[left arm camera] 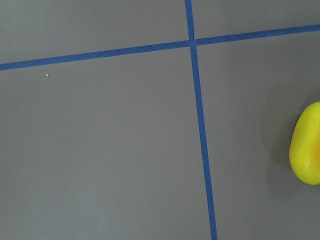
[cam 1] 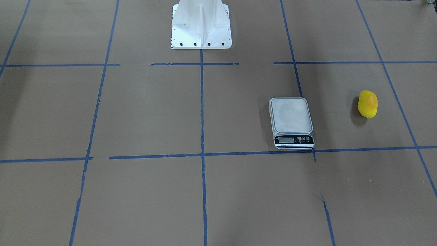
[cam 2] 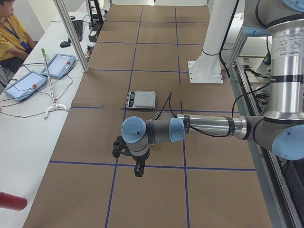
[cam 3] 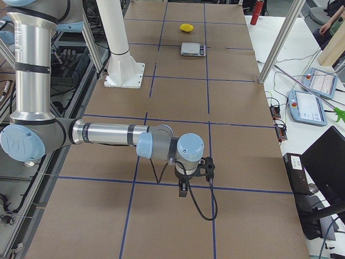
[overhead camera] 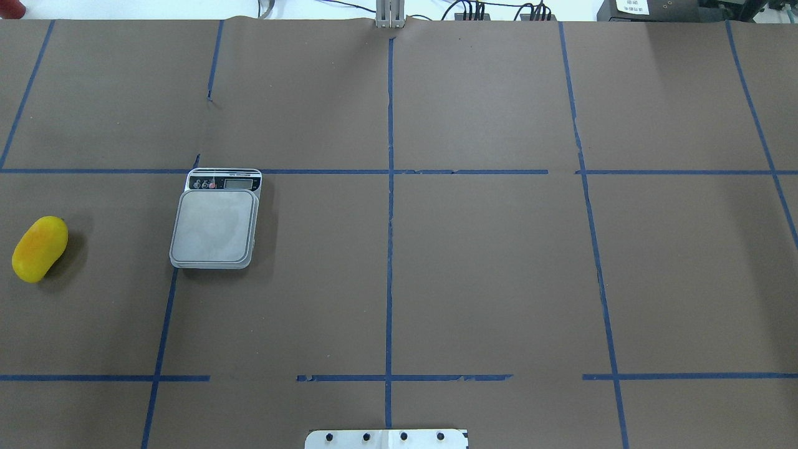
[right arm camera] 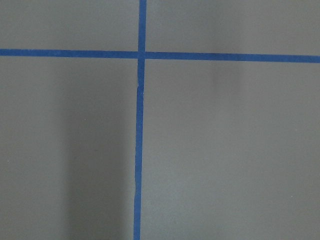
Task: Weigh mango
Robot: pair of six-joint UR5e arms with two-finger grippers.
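Overhead exterior: mango (overhead camera: 39,249) on table (overhead camera: 499,280), apart from scale (overhead camera: 215,224).

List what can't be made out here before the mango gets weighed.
Reading on the scale: the display is too small in the front-facing and overhead views.
Full outline of the mango: cut off by the right edge in the left wrist view. It is unseen in the exterior left view, probably behind the left arm.
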